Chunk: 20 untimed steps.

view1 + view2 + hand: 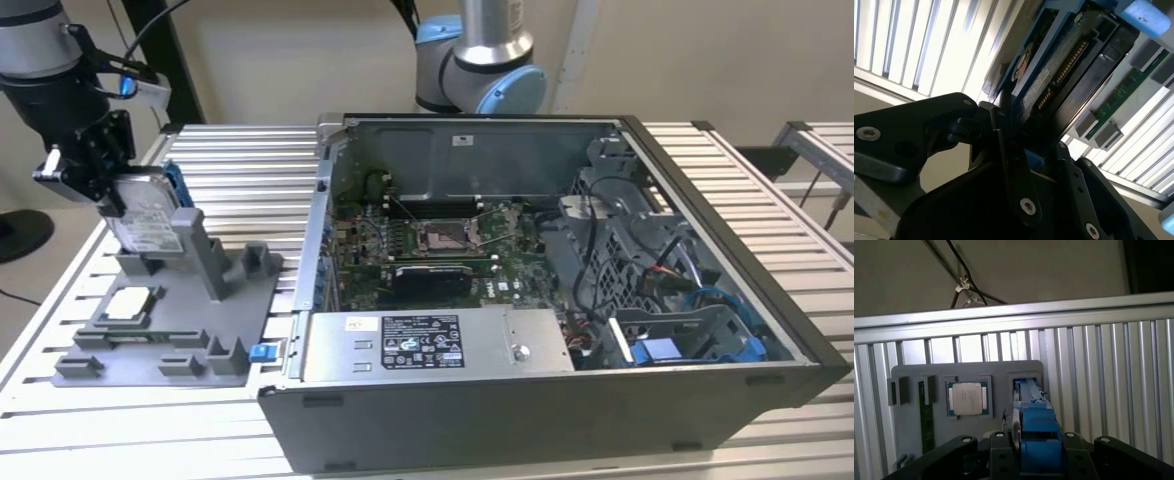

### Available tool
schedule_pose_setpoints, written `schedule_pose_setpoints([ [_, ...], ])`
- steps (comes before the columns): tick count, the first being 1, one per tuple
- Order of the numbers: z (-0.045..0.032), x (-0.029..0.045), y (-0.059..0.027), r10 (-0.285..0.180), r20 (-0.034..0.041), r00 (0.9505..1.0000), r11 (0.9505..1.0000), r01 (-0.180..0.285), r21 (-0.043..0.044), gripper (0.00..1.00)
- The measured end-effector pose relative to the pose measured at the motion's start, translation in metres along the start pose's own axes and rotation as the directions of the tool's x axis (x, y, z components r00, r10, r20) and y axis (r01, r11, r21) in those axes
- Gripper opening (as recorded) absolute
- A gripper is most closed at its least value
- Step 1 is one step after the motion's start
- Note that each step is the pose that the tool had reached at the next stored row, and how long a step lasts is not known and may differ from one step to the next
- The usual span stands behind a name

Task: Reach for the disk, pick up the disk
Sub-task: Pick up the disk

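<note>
Blue-bracketed disk [150,228], lower edge hidden, apparently clamped by end effector [115,196].

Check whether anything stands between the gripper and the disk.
Nothing visible does. The gripper is at the disk, which stands upright in the grey holder. In both wrist views the disk's blue-edged body sits between the jaws, which close against it on both sides.

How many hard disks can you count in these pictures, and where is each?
1. The disk stands on edge in the grey holder, on the exterior view's left, clamped by the gripper. Others may be hidden inside the computer case.
</note>
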<state>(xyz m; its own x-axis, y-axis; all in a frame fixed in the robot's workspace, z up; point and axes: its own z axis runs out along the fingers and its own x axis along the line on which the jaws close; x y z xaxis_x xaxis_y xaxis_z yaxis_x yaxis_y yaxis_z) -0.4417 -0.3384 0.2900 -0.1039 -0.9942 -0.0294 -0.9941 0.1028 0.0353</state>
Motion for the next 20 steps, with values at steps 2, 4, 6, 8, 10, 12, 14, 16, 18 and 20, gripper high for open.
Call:
schedule_pose_setpoints([
  [2, -0.0017, -0.0001, 0.0, 0.0, 0.0, 1.0, 1.0, 0.0, 0.0, 0.0],
  [4, -0.0036, -0.0001, 0.0001, 0.0, 0.0, 1.0, 1.0, 0.0, 0.0, 0.0],
  [6, -0.0057, -0.0002, 0.0002, 0.0, 0.0, 1.0, 1.0, 0.0, -0.0001, 0.0],
  [8, -0.008, -0.0002, 0.0003, 0.0, -0.0001, 1.0, 1.0, 0.0, -0.0001, 0.0],
  [10, -0.0101, -0.0003, 0.0004, 0.0, -0.0001, 1.0, 1.0, 0.0, -0.0001, 0.0],
  [12, -0.0122, -0.0004, 0.0004, 0.0, -0.0001, 1.0, 1.0, 0.0, 0.0, 0.0],
  [14, -0.0144, -0.0004, 0.0005, 0.0, 0.0, 1.0, 1.0, 0.0, 0.0, 0.0],
  [16, -0.0164, -0.0005, 0.0006, 0.0, 0.0, 1.0, 1.0, 0.0, 0.0, 0.0],
  [18, -0.0185, -0.0005, 0.0006, 0.0, 0.0, 1.0, 1.0, 0.0, 0.0, 0.0],
  [20, -0.0206, -0.0006, 0.0007, 0.0, 0.0, 1.0, 1.0, 0.0, 0.0001, 0.0],
])
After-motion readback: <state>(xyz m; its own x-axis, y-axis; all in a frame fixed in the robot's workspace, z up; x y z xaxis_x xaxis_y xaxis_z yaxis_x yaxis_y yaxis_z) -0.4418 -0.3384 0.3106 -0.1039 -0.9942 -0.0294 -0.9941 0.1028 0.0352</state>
